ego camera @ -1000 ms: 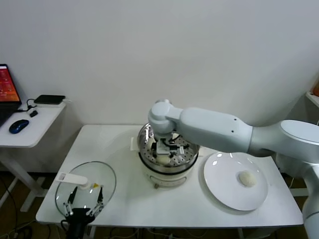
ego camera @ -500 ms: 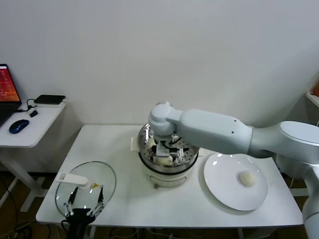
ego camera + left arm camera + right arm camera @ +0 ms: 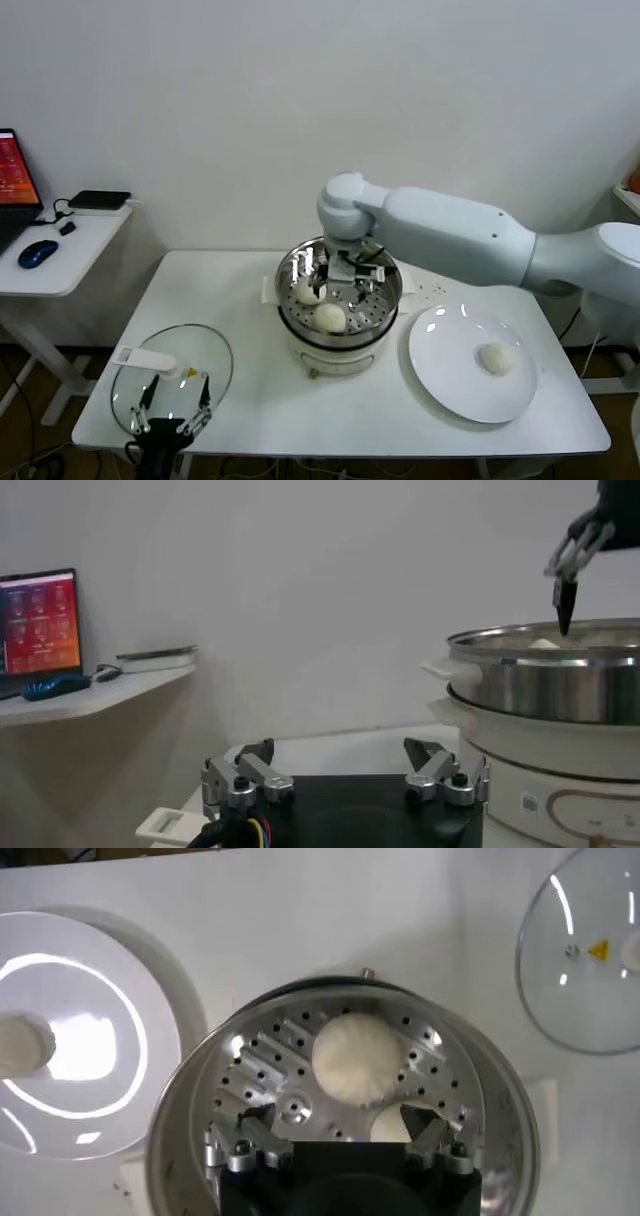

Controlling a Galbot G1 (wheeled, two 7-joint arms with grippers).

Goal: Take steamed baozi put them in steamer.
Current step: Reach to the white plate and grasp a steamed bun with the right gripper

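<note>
While open, right tool [image 3: 352,277] above baozi [image 3: 329,317] in steamer [image 3: 385,305].

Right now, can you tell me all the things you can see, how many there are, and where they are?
Baozi in steamer: two showing, off-white, on the perforated floor.
Baozi on plate: one, off-white.
Steamer: one, shiny steel basket on cream pot base, table centre.
Plate: one, white, to the steamer's right.
Glass lid: one, clear with white handle, table's front left.
Table: one, white.
Side desk: one, white, far left, holding a blue mouse and a screen.
Right gripper: jaws open, above the steamer.
Left gripper: jaws open, by the glass lid.
</note>
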